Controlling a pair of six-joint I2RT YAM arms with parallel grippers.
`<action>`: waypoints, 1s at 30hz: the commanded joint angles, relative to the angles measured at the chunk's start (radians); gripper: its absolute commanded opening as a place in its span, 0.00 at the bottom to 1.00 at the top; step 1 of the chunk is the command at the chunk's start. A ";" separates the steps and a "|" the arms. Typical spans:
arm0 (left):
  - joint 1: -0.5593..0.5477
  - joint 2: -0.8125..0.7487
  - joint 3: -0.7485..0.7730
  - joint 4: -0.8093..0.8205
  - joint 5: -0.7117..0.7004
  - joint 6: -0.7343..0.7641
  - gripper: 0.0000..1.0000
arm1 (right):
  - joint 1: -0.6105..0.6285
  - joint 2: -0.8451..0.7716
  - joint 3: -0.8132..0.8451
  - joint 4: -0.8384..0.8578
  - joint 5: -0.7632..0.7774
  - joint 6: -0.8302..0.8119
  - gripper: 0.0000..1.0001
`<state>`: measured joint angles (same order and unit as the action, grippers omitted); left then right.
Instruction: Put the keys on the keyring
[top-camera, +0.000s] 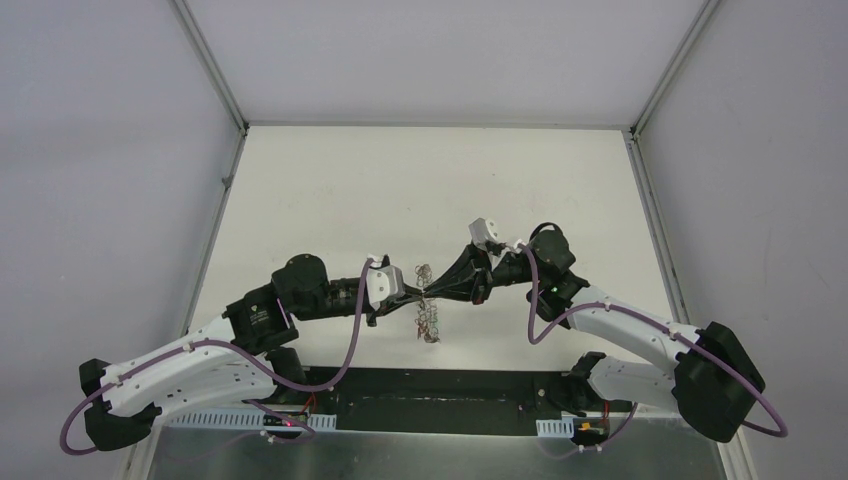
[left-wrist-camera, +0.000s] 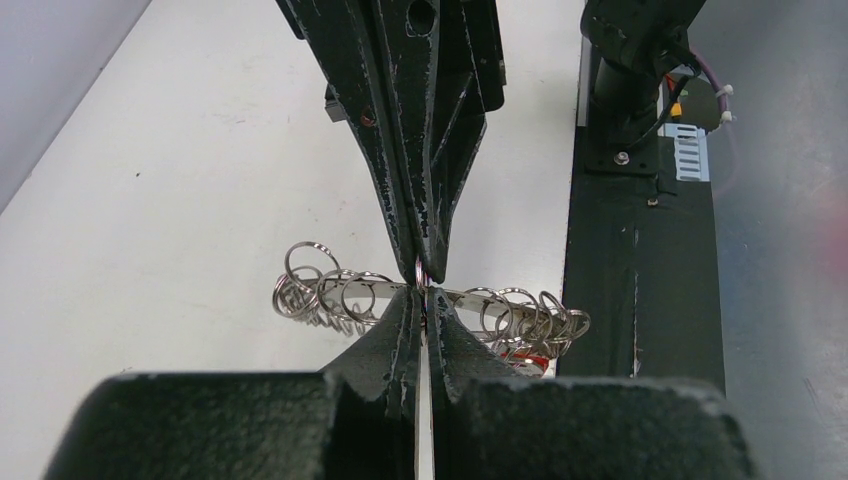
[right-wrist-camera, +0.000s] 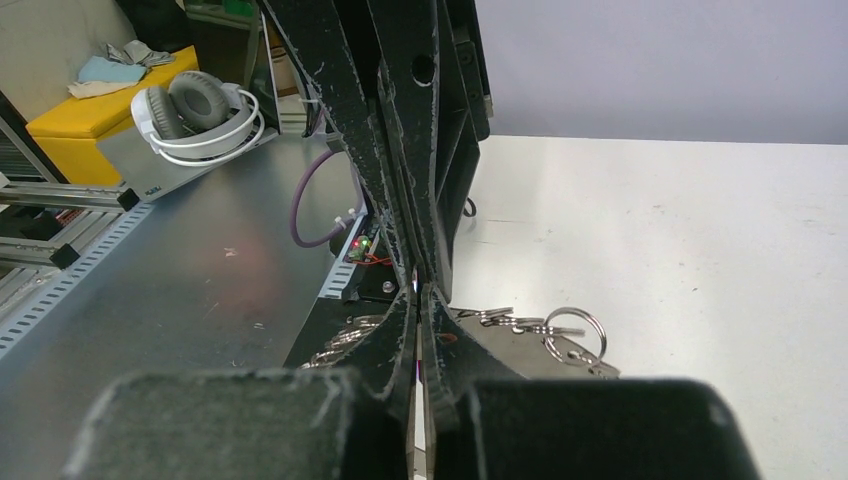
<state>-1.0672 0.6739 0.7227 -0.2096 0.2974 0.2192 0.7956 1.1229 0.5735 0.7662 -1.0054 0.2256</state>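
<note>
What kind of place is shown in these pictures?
Probably a robotics lab test cell: two robot arms bolted at a white table's edge, plain grey panels around it, and headphones near a metal workbench.

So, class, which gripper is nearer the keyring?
Neither left nor right clearly: the left gripper and right gripper meet tip to tip at the keyring, both shut on its rim, one from each side.
</note>
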 joint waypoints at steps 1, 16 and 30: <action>-0.005 -0.004 0.040 -0.013 -0.023 0.011 0.00 | 0.004 -0.038 0.005 0.080 0.013 -0.007 0.00; -0.005 0.213 0.422 -0.573 -0.087 0.007 0.00 | 0.005 -0.118 0.024 -0.150 0.076 -0.126 0.56; -0.006 0.445 0.768 -0.929 -0.091 -0.056 0.00 | 0.063 0.019 0.028 0.102 0.126 0.021 0.44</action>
<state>-1.0672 1.0901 1.3899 -1.0592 0.2100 0.1955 0.8303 1.1042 0.5720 0.7124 -0.9092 0.1871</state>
